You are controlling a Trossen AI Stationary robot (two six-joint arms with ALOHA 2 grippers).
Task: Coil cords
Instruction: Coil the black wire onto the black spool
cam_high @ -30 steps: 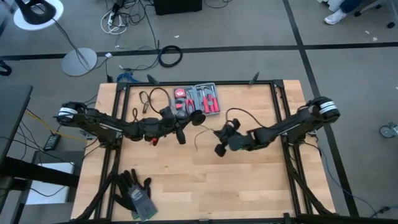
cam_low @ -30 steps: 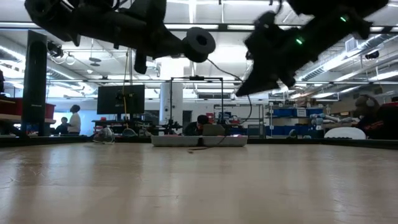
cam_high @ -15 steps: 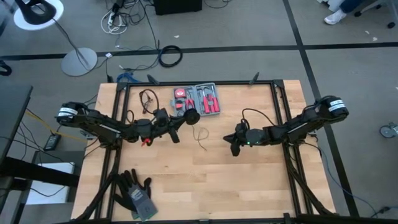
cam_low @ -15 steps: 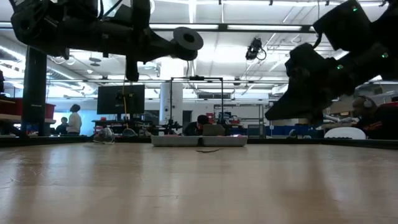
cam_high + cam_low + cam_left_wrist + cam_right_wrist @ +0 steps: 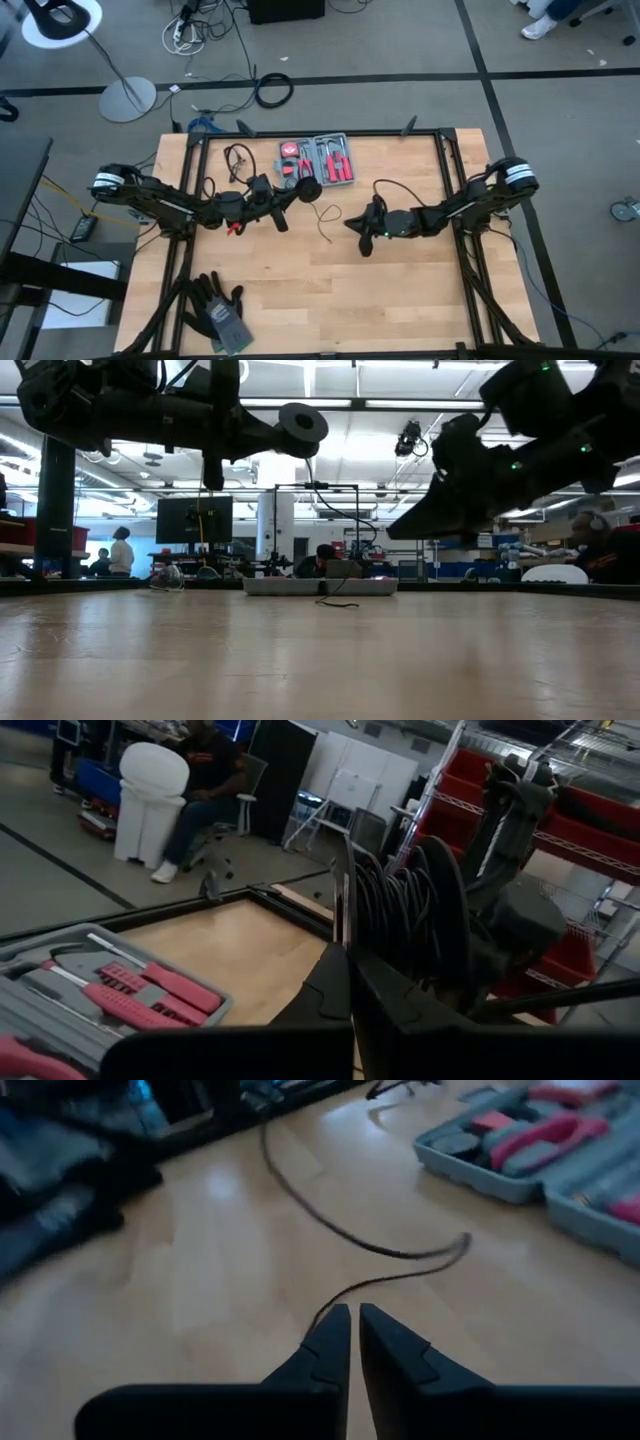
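Left gripper: jaws nearly closed, holding the spool of thin black cord by its round black disc, raised above the desk beside the red tool kit. Right gripper: jaws narrowed to a slit, holding nothing; near it, a loose length of the cord trailing in a curve across the wood toward the kit. One cord, one disc, one tool kit, one pair of gloves at the desk's near left corner. Coiled turns of cord bunched close before the left wrist camera.

bright ceiling strips — low-view arms backlit | right wrist view blurred
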